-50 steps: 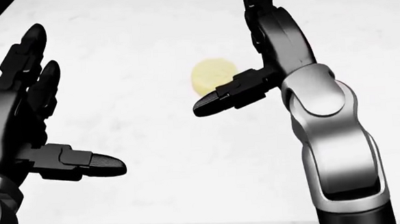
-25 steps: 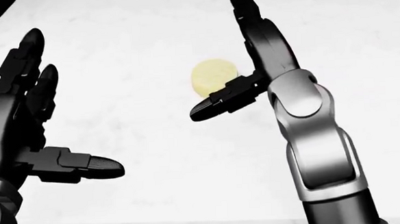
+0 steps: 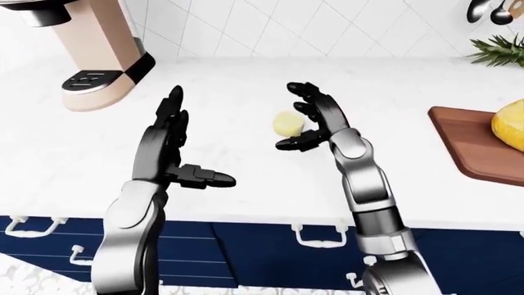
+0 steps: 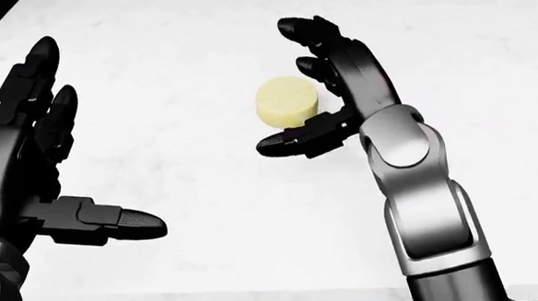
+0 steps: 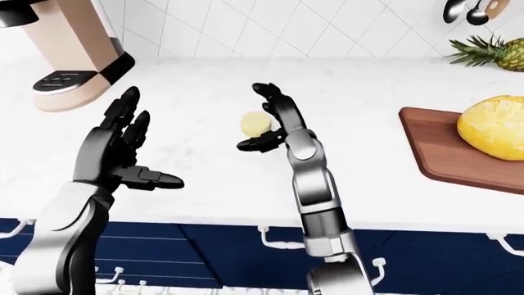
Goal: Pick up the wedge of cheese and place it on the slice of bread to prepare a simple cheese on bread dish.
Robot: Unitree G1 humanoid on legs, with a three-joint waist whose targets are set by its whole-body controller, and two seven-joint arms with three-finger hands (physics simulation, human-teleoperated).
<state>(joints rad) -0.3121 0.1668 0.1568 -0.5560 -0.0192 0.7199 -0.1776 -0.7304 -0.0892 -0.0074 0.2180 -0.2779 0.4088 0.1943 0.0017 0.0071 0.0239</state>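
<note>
The cheese (image 4: 287,102) is a pale yellow, rounded piece lying on the white counter (image 4: 205,161). My right hand (image 4: 280,88) is open and cupped about it: the fingers (image 4: 300,31) arch above and to the right of it, and the thumb (image 4: 283,144) lies just below it. I cannot tell if they touch. My left hand (image 4: 98,142) is open at the left, well apart from the cheese. The bread (image 5: 491,128), a golden loaf piece, rests on a wooden cutting board (image 5: 434,153) at the right.
A beige coffee machine (image 3: 98,55) stands on the counter at the upper left. A pineapple (image 5: 491,55) and hanging utensils (image 5: 467,9) are at the upper right by the tiled wall. Blue drawers (image 3: 270,246) run below the counter edge.
My right hand's fingers have curled down and leftward over the cheese, and its thumb has drawn in under it. The left hand has stayed put.
</note>
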